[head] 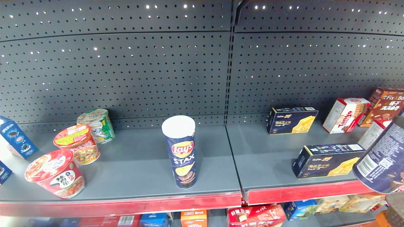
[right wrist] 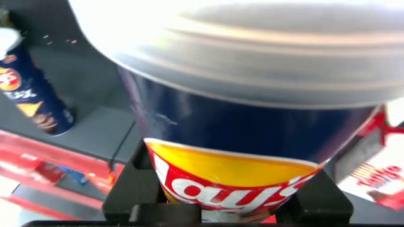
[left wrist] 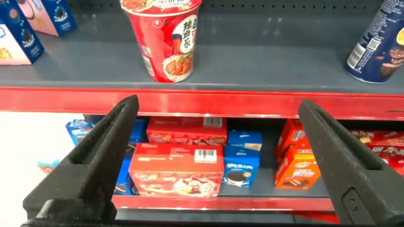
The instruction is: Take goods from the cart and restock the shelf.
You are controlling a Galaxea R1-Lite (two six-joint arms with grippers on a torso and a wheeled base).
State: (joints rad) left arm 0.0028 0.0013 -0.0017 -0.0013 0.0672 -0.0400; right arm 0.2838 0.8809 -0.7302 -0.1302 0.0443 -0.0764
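A dark blue chips can (head: 181, 151) with a white lid stands upright near the front middle of the grey shelf (head: 135, 164); it also appears as the can (left wrist: 382, 41) and the can (right wrist: 28, 88) in the wrist views. A second chips can (head: 380, 157) hangs tilted at the right edge, in front of the shelf's right bay. My right gripper (right wrist: 227, 192) is shut on that can (right wrist: 240, 120), its lid toward the camera. My left gripper (left wrist: 218, 126) is open and holds nothing, level with the shelf's red front lip (left wrist: 208, 101), just below a red noodle cup (left wrist: 165, 38).
Noodle cups (head: 77, 143) and blue cookie boxes (head: 17, 137) stand on the shelf's left part. Dark blue cracker boxes (head: 328, 160), a red-white wafer box (head: 345, 115) and a brown box (head: 386, 105) fill the right bay. Free room lies around the standing can. The lower shelf (left wrist: 189, 170) holds boxes.
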